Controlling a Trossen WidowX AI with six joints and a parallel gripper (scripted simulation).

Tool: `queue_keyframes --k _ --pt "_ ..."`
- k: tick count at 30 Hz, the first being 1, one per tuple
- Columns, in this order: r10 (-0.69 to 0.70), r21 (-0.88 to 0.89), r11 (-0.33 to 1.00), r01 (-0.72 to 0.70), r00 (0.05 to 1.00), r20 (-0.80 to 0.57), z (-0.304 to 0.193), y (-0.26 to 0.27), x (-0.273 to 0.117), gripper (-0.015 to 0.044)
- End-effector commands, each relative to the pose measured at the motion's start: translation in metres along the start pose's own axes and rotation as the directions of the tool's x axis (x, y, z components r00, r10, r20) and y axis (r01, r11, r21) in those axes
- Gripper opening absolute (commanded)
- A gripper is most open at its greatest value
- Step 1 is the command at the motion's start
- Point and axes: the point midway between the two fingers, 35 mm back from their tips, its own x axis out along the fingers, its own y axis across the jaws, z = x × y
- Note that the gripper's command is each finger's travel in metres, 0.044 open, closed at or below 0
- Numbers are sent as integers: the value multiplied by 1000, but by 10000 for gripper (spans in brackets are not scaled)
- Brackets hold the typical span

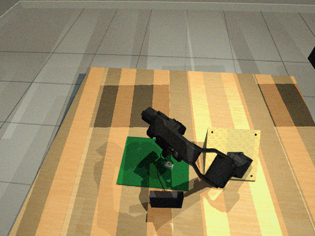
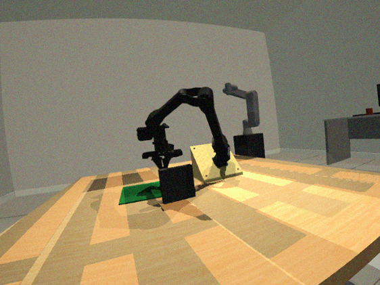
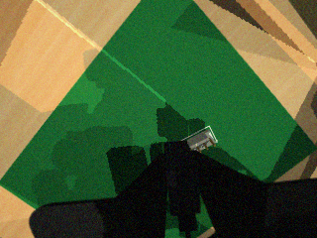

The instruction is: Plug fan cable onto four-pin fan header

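White header [image 1: 169, 164] [image 3: 202, 140] visible from top and wrist only

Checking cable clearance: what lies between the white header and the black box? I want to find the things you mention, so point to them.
Shadowed green board [image 1: 126, 177] [image 2: 130, 195] [image 3: 223, 59] and, near the black box [image 1: 166, 200] [image 2: 177, 183], the thin dark cable [image 1: 160, 180]; the top view shows it.

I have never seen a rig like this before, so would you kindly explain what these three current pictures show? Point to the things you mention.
The machine is one black robot arm [image 1: 175, 135] [image 2: 206, 103] ending in a pair of jaws. The top picture looks down on the wooden table [image 1: 89, 221] [image 2: 252, 214]; the exterior one looks across it from the side; the wrist one looks past the jaws themselves. On the table lies a green board [image 1: 135, 150] [image 2: 128, 196] [image 3: 248, 89] with a small pale header [image 1: 168, 164] [image 3: 200, 140]. Beside it stands a black block [image 1: 166, 199] [image 2: 177, 183], with a thin cable [image 1: 160, 178] running from it. The jaws are shut on something, most likely the cable's plug, though it is too dark to make out.
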Motion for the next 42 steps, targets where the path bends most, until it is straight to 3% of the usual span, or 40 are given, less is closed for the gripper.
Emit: queue_keyframes --k 1,13,26,33,42 --pt "-4 113 994 4 1000 -4 -2 -4 0 0" --pt "-5 503 864 6 1000 -4 -8 -13 1 0" --pt "-6 828 560 8 1000 -5 -15 -24 2 0" --pt "-7 919 395 8 1000 -6 -17 -28 3 0" --pt "-7 922 387 8 1000 -6 -16 -34 1 0"
